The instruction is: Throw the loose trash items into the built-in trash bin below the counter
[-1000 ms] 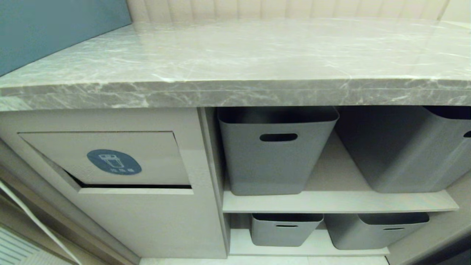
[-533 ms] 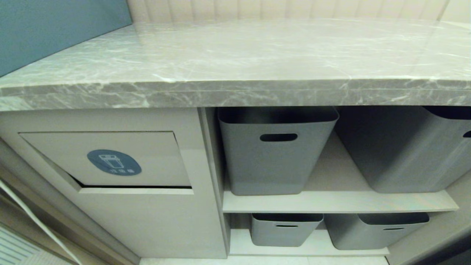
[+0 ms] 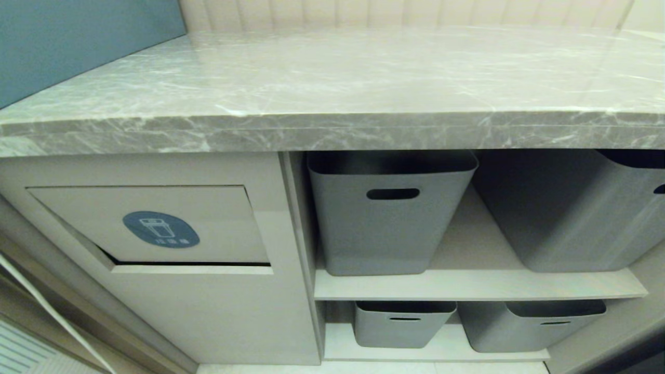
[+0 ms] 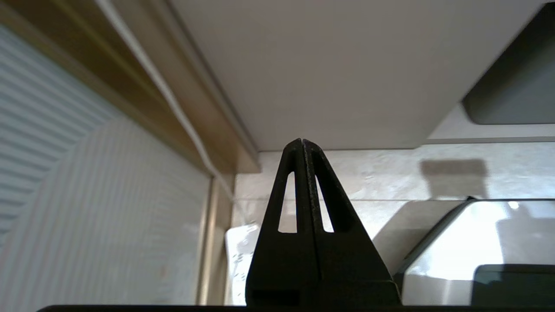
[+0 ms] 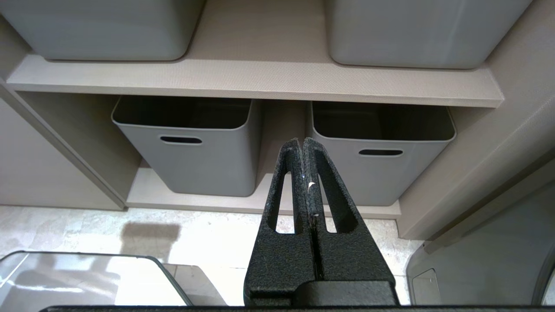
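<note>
The grey marble counter [image 3: 332,78] spans the head view, and no loose trash items show on it or anywhere else. Below it on the left is the built-in trash bin [image 3: 156,223], a beige flap with a blue oval sticker, with a thin dark slit along its lower edge. Neither arm appears in the head view. My left gripper [image 4: 301,141] is shut and empty, held low before the beige cabinet front [image 4: 347,65] above the floor. My right gripper [image 5: 302,140] is shut and empty, pointing at the lower shelf.
Two grey tubs [image 3: 389,208] stand on the upper shelf [image 3: 467,285], two smaller tubs [image 5: 186,147] on the lower one. A teal panel [image 3: 78,36] rises at the counter's left. My white base [image 5: 78,277] sits low over the pale tiled floor [image 4: 381,173].
The dark slit under the bin flap has narrowed slightly. The rest of the head view is unchanged.
</note>
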### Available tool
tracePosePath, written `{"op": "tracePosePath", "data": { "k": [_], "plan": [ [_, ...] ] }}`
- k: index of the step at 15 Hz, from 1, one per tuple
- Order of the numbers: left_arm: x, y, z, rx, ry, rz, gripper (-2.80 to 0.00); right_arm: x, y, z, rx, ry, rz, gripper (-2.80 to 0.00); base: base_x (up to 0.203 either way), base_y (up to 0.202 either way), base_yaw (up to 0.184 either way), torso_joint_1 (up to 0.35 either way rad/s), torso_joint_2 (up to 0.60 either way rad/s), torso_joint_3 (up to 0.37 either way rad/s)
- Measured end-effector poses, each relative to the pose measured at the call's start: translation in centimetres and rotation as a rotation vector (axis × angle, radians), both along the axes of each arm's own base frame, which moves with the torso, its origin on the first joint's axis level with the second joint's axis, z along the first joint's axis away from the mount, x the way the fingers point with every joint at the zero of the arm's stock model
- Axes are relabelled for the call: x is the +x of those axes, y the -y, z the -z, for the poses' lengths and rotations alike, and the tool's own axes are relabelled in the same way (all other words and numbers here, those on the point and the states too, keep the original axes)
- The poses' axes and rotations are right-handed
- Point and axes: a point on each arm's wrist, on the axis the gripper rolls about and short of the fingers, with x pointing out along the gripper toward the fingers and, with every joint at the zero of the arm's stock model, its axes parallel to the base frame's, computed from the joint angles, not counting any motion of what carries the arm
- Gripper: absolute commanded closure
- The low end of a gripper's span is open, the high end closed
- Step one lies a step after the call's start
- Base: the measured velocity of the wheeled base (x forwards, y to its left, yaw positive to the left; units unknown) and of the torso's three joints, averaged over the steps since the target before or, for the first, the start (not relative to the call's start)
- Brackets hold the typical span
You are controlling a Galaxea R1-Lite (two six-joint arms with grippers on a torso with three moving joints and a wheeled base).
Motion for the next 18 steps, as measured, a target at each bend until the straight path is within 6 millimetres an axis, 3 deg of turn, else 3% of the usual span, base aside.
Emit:
{"op": "tracePosePath", "data": {
  "k": [3,18],
  "plan": [
    [-0.23,0.02,0.17,-0.007,0.021,0.076,0.0,0.0,0.0,0.01,-0.01,-0.001,-0.002,0.0,0.0,0.0,0.0,0.0,0.0,0.0],
    [-0.29,-0.01,0.31,-0.053,0.022,0.056,0.0,0.0,0.0,0.0,-0.015,0.0,-0.005,0.0,0.0,0.0,0.0,0.0,0.0,0.0]
  ]
}}
